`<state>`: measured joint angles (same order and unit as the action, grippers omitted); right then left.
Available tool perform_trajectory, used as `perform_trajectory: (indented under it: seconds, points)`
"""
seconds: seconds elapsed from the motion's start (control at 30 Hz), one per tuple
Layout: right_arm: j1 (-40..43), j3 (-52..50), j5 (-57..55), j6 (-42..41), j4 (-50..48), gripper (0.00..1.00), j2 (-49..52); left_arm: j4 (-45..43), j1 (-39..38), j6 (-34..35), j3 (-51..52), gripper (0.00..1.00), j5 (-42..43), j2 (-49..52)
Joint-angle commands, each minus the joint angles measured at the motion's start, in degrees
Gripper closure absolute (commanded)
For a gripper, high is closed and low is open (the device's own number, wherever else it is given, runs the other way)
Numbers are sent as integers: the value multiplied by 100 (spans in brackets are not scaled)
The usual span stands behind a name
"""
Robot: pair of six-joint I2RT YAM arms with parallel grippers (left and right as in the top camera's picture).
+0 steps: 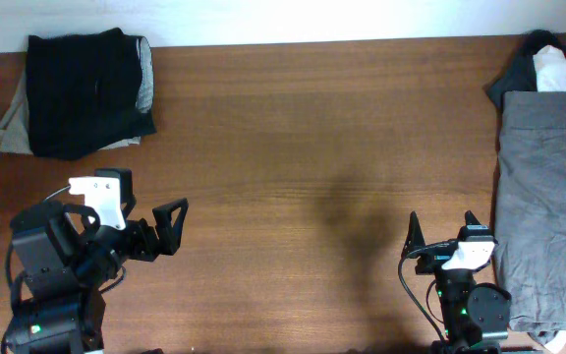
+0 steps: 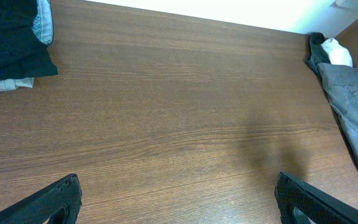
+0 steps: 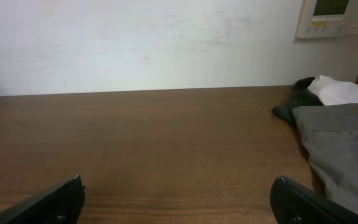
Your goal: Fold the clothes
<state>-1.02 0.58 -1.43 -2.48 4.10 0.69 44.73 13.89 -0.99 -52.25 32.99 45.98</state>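
A plain room set up as a robot test bench; a wood-grain table (image 1: pixel 293 147) meets a bare white wall (image 3: pixel 142 43); a control panel (image 3: pixel 329 17) hangs there; robot arms (image 1: pixel 55 265) stand by piled clothes (image 1: pixel 548 197).

1. A wooden table (image 1: pixel 293 128), dark brown with its grain running side to side, fills nearly the whole overhead view.
2. A white wall (image 3: pixel 135 43), faintly scuffed, rises straight from the table's far edge.
3. A pale control panel (image 3: pixel 337 17) with a greenish display and a small yellow label is fixed to that wall, above the table's far right corner.
4. A soft shadow (image 1: pixel 352 202) lies on the table, right of its middle.
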Motion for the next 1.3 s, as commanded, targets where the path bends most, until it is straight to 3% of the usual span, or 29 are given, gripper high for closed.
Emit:
perform_trajectory:
  seconds: [0.0,0.3,0.4,0.5,0.6,0.7,0.9,1.07,1.27]
  points:
    - [-44,-26,-33,57,48,1,-44,-13,-2,33,4,1,2,-17]
    - [-44,-26,-33,57,48,1,-44,177,-52,35,4,1,20,-105]
    - [-44,-26,-33,57,46,1,-44,142,-487,144,59,1,-98,-269]
    - [-44,-26,-33,57,48,1,-44,-835,-1714,146,699,1,-1266,-625]
    - [-44,-26,-33,57,48,1,-44,-2273,-2328,142,1773,1,-1810,-1303]
    - [-44,-26,-33,57,46,1,-44,-3364,-2321,142,2802,1,-2282,-1963]
    - [-44,-26,-33,57,48,1,-44,-4634,-2109,142,4138,1,-2546,-2997]
    - [-44,-26,-33,57,48,1,-44,-5189,-1753,142,4697,1,-2557,-3578]
    - [-44,-26,-33,57,48,1,-44,-5204,-1423,142,5163,1,-2555,-4363]
